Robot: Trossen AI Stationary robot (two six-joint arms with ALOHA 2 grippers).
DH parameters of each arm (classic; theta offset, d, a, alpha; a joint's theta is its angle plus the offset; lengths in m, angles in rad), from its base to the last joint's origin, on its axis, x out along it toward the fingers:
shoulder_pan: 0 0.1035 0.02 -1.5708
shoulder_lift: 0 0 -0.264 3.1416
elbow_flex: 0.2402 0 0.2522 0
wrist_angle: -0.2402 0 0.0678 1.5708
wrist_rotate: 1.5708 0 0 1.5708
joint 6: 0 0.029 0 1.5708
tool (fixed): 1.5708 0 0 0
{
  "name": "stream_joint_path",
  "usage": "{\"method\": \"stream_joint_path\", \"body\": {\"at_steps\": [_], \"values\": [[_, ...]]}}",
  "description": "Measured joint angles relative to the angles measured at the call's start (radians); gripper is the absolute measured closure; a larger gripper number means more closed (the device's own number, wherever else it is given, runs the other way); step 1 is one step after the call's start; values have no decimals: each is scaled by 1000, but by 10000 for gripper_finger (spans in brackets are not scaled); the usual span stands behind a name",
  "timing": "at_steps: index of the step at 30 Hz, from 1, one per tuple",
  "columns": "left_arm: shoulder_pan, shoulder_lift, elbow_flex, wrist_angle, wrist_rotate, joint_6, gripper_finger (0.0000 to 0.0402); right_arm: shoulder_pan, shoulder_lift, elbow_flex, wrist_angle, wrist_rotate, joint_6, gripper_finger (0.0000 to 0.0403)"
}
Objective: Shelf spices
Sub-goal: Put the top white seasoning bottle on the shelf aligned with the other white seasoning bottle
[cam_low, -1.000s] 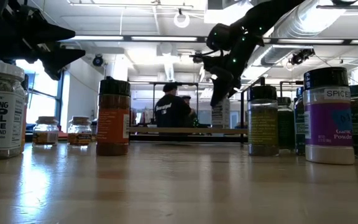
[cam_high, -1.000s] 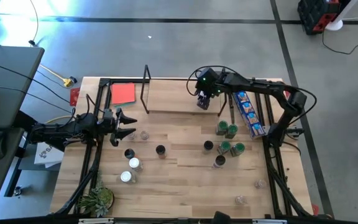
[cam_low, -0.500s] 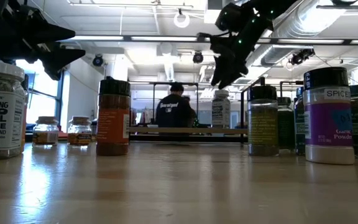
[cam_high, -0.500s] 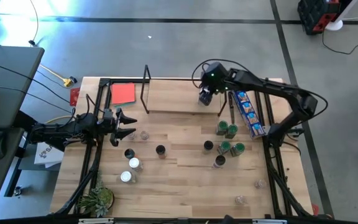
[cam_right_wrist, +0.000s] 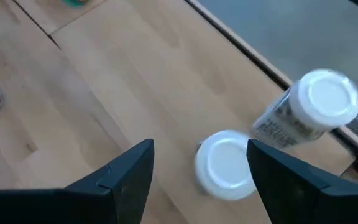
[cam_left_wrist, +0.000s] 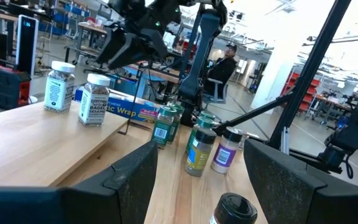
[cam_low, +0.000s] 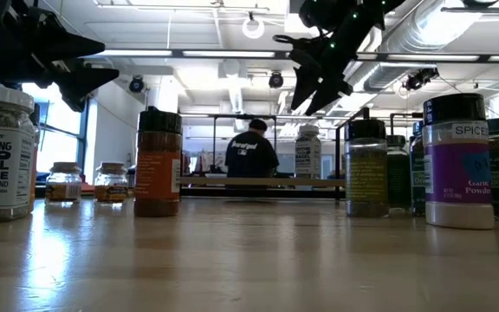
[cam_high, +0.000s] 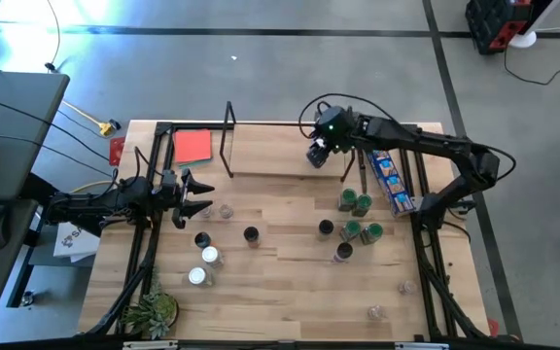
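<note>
Shelf (cam_high: 270, 156) carries two white-lidded jars (cam_right_wrist: 229, 165), directly below the right gripper (cam_right_wrist: 194, 171), whose jaws are spread and grasp nothing. Left gripper (cam_high: 200, 196) hovers with jaws released, a black-lidded jar (cam_left_wrist: 234, 209) just ahead of them.

White-lidded spice jars (cam_right_wrist: 227, 165) on light-wood shelf (cam_high: 270, 156); red card (cam_high: 192, 146); blue packet (cam_high: 390, 177).

The right arm reaches to the far middle of the surface, its gripper (cam_high: 317, 156) raised with jaws apart and empty. The left gripper (cam_high: 197, 195) hovers at the left side, jaws spread.
</note>
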Motion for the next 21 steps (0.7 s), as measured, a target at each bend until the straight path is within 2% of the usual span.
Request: {"method": "stream_joint_path", "body": {"at_steps": [5, 16, 21], "values": [[0, 0, 0, 0, -9, 0, 165, 46, -1, 0, -38, 96, 88, 151], [0, 0, 0, 0, -9, 0, 165, 144, 3, -29, -69, 17, -51, 151], [0, 0, 0, -1, -9, 0, 165, 138, 32, -100, -19, 69, -44, 151]]}}
